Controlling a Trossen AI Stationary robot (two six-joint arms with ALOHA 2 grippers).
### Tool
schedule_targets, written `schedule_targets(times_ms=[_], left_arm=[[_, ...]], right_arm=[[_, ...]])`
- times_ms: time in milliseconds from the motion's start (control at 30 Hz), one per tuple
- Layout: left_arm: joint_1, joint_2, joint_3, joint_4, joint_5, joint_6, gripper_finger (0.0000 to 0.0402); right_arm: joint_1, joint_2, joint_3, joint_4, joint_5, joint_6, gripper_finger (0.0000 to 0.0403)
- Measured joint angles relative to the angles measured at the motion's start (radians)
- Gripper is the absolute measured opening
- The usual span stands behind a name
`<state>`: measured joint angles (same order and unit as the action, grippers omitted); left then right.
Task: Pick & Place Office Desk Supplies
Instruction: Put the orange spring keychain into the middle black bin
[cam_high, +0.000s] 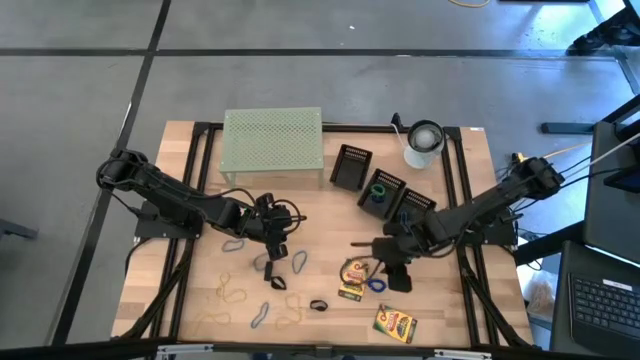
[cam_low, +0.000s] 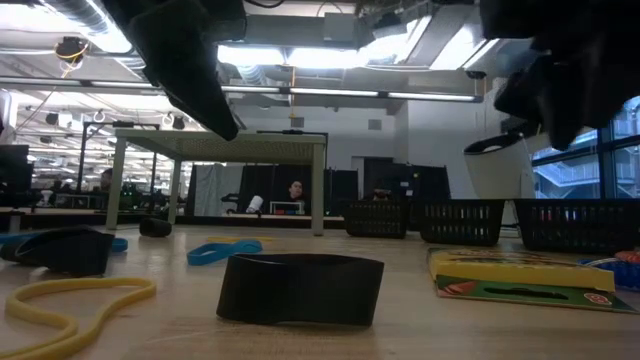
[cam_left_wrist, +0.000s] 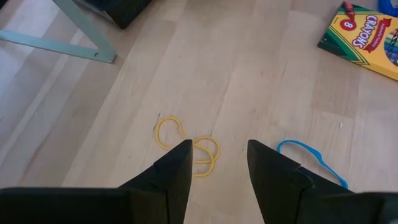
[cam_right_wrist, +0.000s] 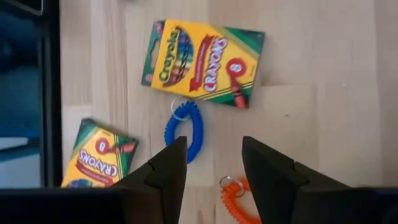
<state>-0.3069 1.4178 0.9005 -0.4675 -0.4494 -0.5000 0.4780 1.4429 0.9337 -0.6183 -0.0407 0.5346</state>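
Hovering over the pale wooden tabletop (cam_high: 440, 300), the right claw (cam_right_wrist: 211, 171) holds its fingers apart and empty above a blue coiled wrist band (cam_right_wrist: 185, 127). Just beyond that band lies a yellow-green cardboard crayon box (cam_right_wrist: 202, 62); a second crayon box (cam_right_wrist: 99, 155) lies near the tabletop's edge, and an orange coiled band (cam_right_wrist: 235, 196) sits beside the blue one. On the left side, the left claw (cam_left_wrist: 217, 165) also stands apart and empty above tangled yellow rubber bands (cam_left_wrist: 186, 143), with a blue rubber band (cam_left_wrist: 311, 158) close by.
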Motion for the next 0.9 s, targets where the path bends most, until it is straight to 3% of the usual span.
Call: schedule_targets(times_ms=[333, 900], left_arm=[[0.0, 0.0, 0.0, 0.0, -0.002, -0.004, 0.0148], [0.0, 0.0, 0.0, 0.002, -0.005, 0.05, 0.0148]], right_arm=[[0.09, 0.099, 0.0, -0.045, 0.0, 0.06, 0.0155], [0.099, 0.263, 0.0, -0.16, 0.034, 0.061, 0.0155]])
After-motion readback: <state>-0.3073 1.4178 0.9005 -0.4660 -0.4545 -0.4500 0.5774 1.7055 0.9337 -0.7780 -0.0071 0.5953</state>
